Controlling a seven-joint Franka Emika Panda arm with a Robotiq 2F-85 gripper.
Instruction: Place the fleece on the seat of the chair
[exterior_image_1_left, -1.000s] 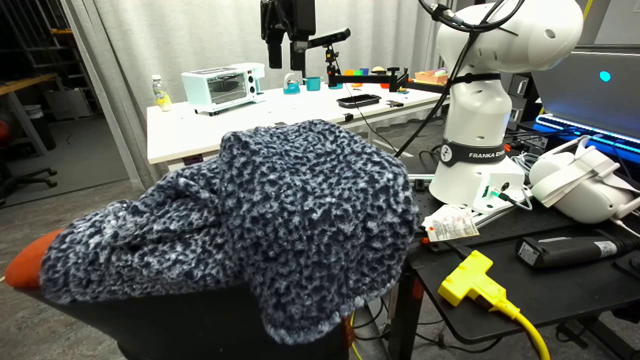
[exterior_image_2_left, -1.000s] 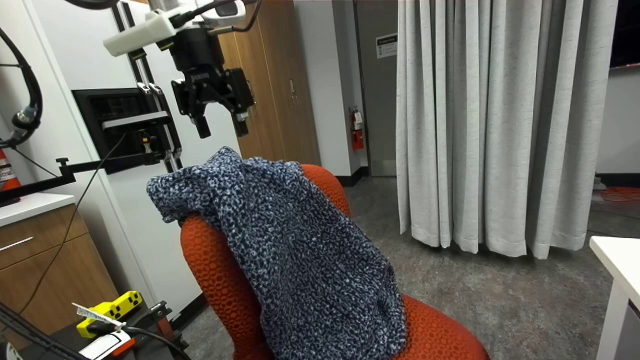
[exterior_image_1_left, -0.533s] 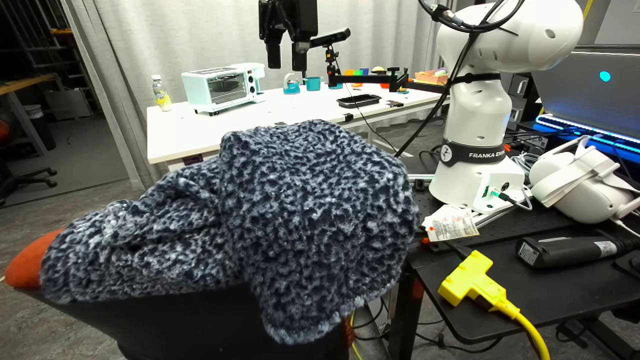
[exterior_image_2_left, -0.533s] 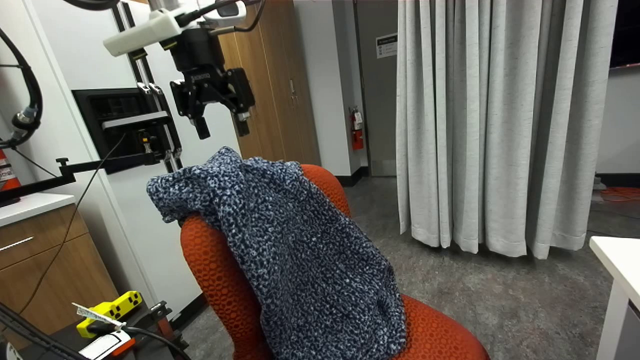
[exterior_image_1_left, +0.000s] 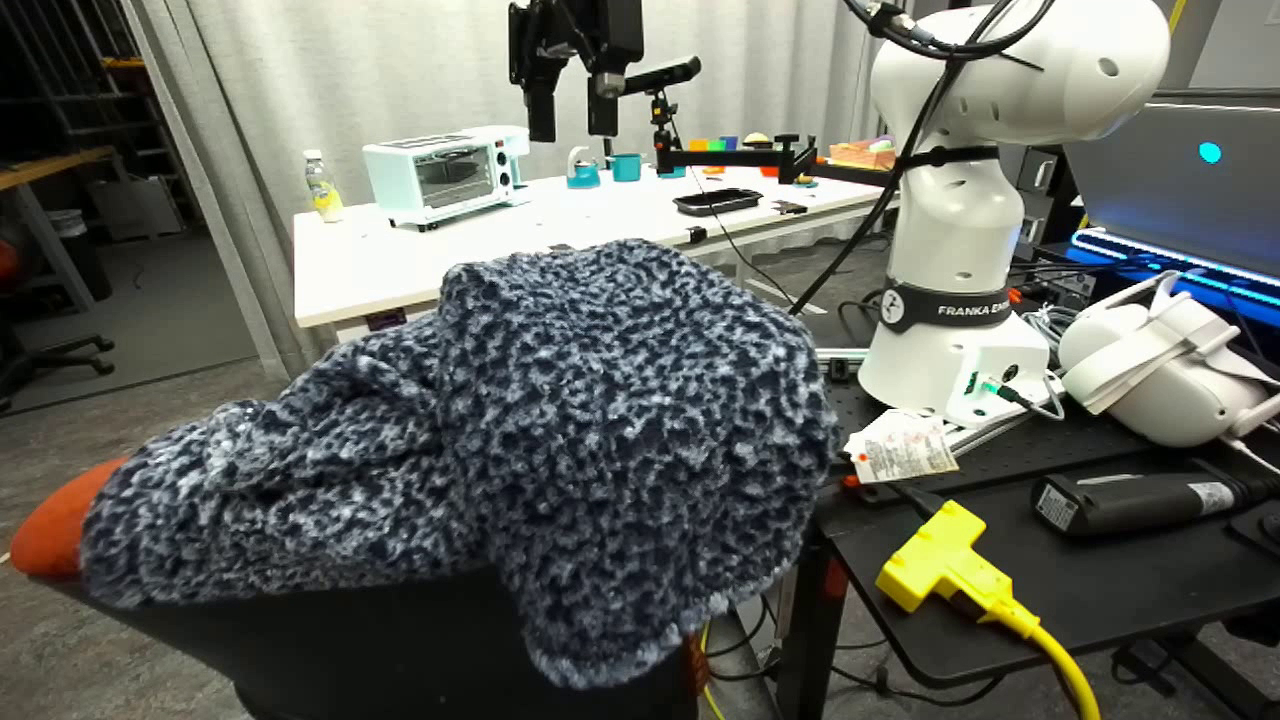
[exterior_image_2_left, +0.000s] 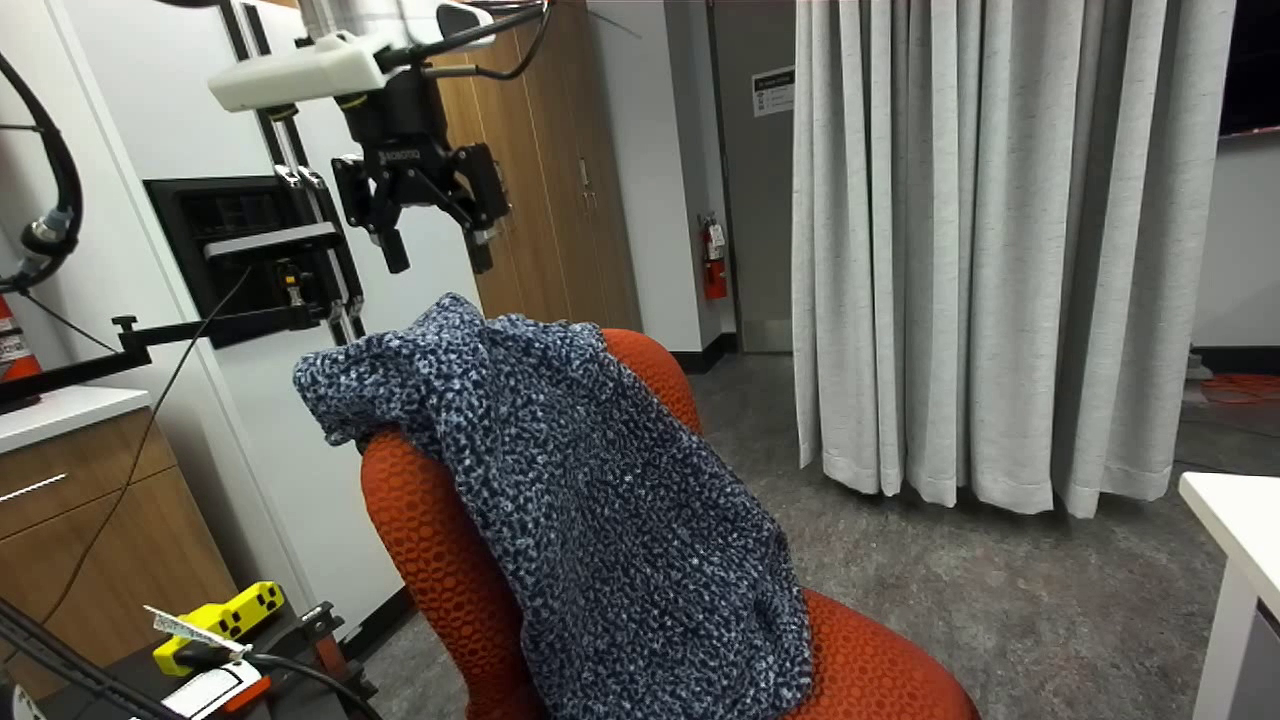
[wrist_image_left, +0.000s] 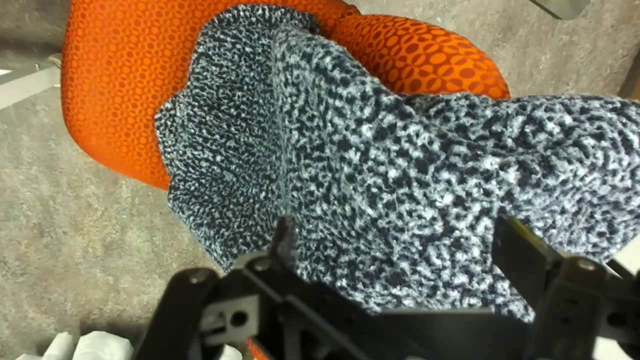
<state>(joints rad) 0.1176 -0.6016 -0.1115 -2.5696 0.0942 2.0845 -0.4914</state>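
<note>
The Robotiq gripper (exterior_image_2_left: 439, 260) is held above the top fold (exterior_image_2_left: 450, 320) of the fleece blanket (exterior_image_2_left: 640, 530), its fingers (exterior_image_2_left: 395, 252) spread well apart; nothing is pinched, and a clear gap is left between claw and cloth. It is pointed downward, presumably so that the fold can be met from above.

The fleece blanket is draped over the orange office chair (exterior_image_2_left: 430, 530). The middle of the top edge of the backrest (exterior_image_2_left: 658, 372) is covered, one flap is hung behind over the black rear shell (exterior_image_1_left: 380, 640), and the longer front part is run down onto the seat (exterior_image_2_left: 880, 665). In the wrist view, a crease is shown where backrest and seat meet, and the left of the seat is left bare. The cloth is probably held by its own weight, divided between both sides of the backrest.

The task is therefore judged only partly met. A pinch on the top fold seems called for, then a pull toward the seat; if only loose pile were caught, the grip could be lost.

In an exterior view, the Franka arm (exterior_image_1_left: 950, 220) is mounted at the right, presumably for reach over the chair; a yellow power splitter (exterior_image_1_left: 940, 560) is laid near, and a white table (exterior_image_1_left: 400, 262) is set far.
</note>
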